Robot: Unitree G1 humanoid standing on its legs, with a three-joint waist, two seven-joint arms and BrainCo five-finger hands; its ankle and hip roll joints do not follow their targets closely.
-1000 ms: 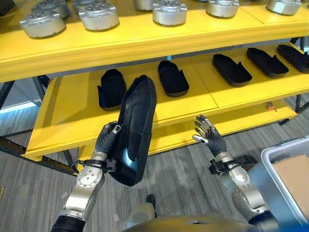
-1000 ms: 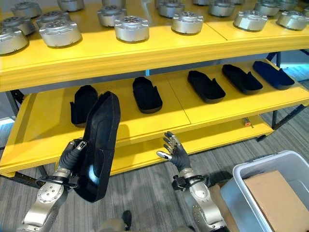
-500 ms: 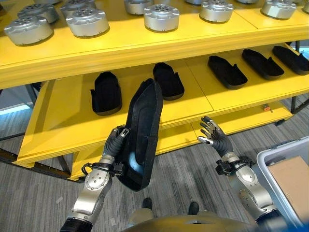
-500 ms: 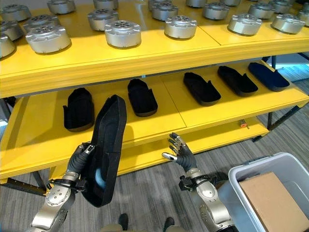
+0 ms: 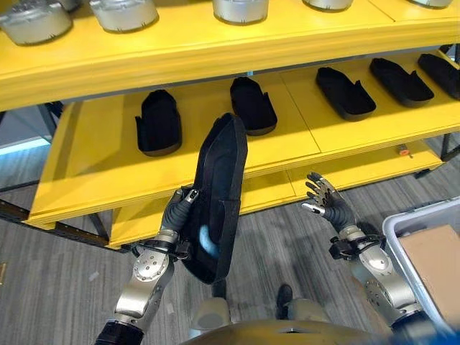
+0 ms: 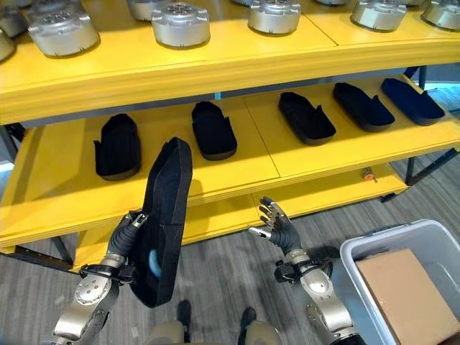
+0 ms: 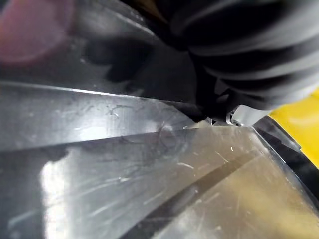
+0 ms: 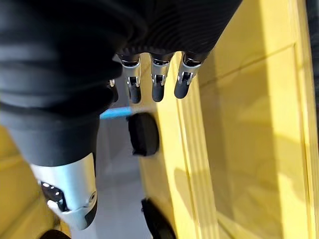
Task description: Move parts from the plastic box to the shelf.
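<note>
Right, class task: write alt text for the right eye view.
The robot's left hand grips a long black moulded part upright before a yellow shelf holding five similar black parts. Its right hand is open beside a grey plastic box; silver round parts sit above.

Black glossy part (image 5: pixel 215 194); yellow shelf (image 5: pixel 100 165) with black parts (image 5: pixel 158 123) and silver discs (image 6: pixel 180 21); grey striped floor (image 5: pixel 57 280); my fingers (image 6: pixel 267 215) silver, dark-tipped.

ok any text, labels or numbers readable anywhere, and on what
None can be read.
Black part in the left hand: no print shows.
Silver parts on the top shelf: no markings legible.
Cardboard in the plastic box: bare.
Right hand is open and holds nothing.
</note>
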